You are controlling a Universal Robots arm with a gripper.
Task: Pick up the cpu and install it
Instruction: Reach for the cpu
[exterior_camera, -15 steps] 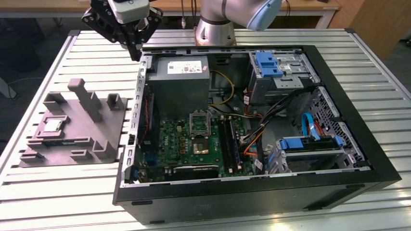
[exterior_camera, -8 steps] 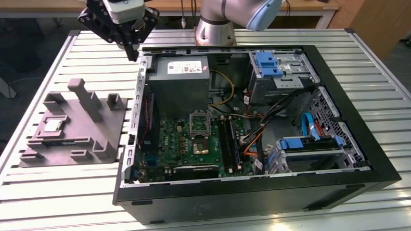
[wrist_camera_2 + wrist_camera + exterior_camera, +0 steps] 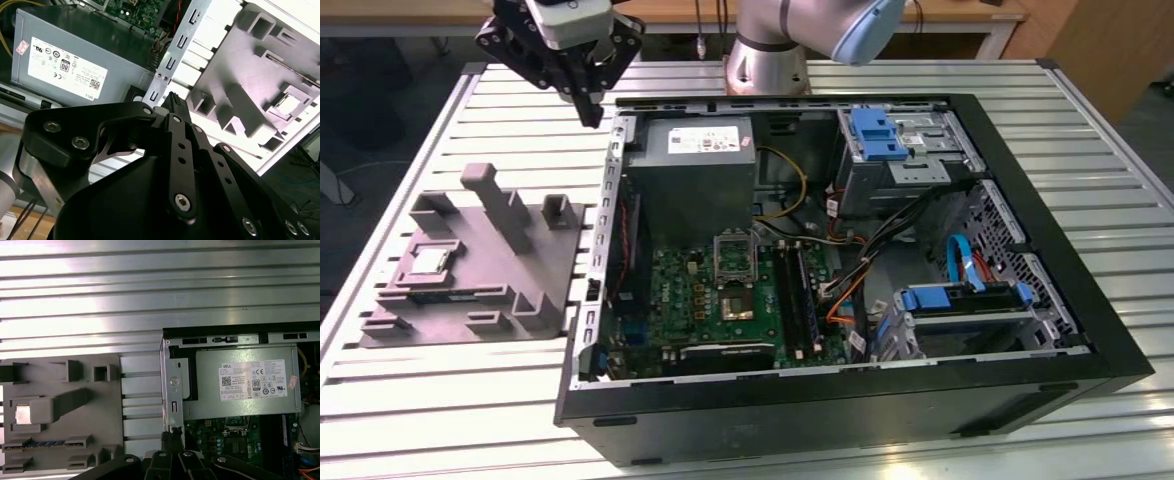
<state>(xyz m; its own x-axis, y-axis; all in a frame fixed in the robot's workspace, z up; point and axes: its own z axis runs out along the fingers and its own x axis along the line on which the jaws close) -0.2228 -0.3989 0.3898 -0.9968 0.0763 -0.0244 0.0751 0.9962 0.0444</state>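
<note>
The cpu (image 3: 427,263) is a small pale square chip lying flat in a recess of the grey moulded tray (image 3: 467,300), on the exterior view's left. It also shows in both wrist views, as the cpu (image 3: 22,415) on the tray (image 3: 100,410) and the cpu (image 3: 286,104) on the tray (image 3: 235,80). My gripper (image 3: 594,108) hangs high over the far left corner of the open computer case (image 3: 854,400), well apart from the tray. Its fingers (image 3: 173,102) are shut with nothing between them. The green motherboard (image 3: 687,300) lies inside the case.
The case holds a grey power supply box (image 3: 700,170) with a white label, blue drive brackets (image 3: 874,135), and loose cables (image 3: 907,240). The case's metal wall (image 3: 607,250) stands between the tray and the motherboard. Everything rests on a slatted metal table (image 3: 454,420).
</note>
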